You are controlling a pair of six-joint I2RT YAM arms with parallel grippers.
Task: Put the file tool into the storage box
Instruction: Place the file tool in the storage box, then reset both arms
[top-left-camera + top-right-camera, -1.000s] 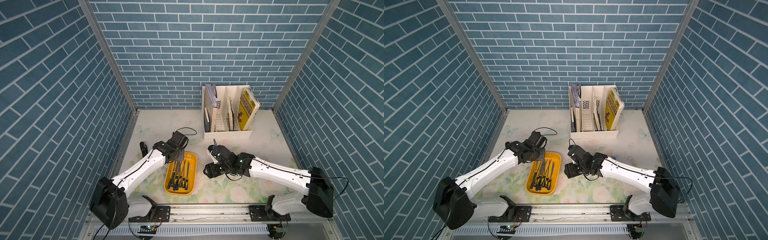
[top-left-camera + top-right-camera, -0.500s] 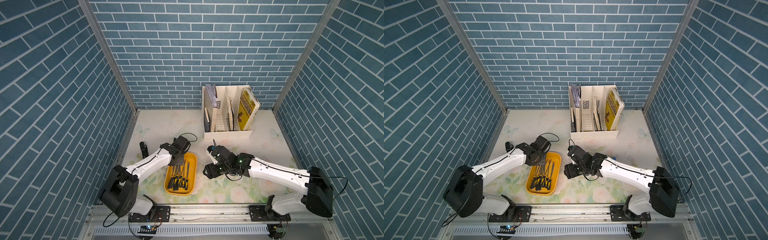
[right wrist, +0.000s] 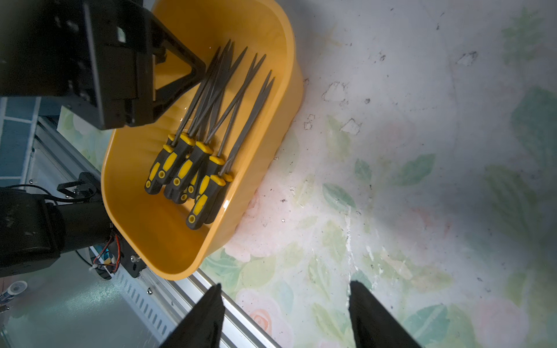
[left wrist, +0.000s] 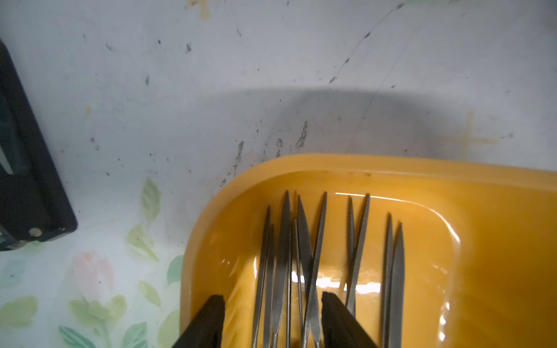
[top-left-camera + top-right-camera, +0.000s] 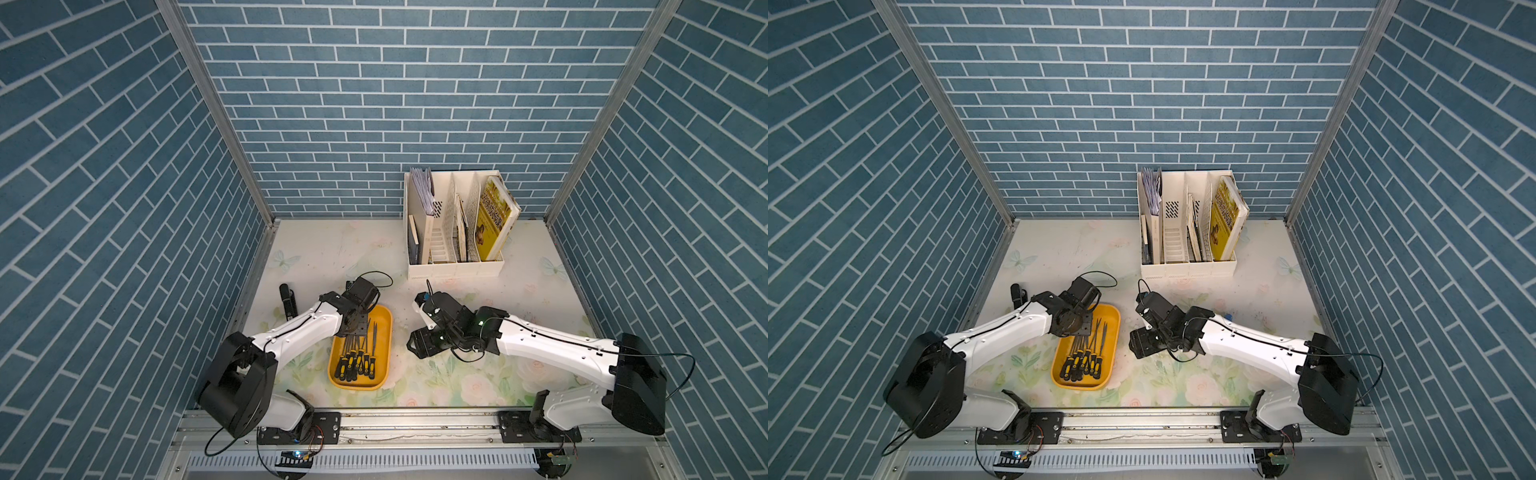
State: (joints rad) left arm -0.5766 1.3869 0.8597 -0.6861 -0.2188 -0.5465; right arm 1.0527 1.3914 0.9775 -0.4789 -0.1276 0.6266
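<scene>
Floral tabletop point(image 4: 271, 75) bears storage box point(image 4: 391, 165); past spread left pincer point(image 4: 272, 296) only file blades point(image 4: 283, 241) show, past spread right pincer point(image 3: 286, 283) handles point(image 3: 184, 168) too.

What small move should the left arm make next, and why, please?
Probably lift the left pincer straight up, out of the storage box. Its jaws stand open on either side of the blades of some files and grip none of them, and the files lie inside the box. A straight rise should avoid dragging them.
</scene>
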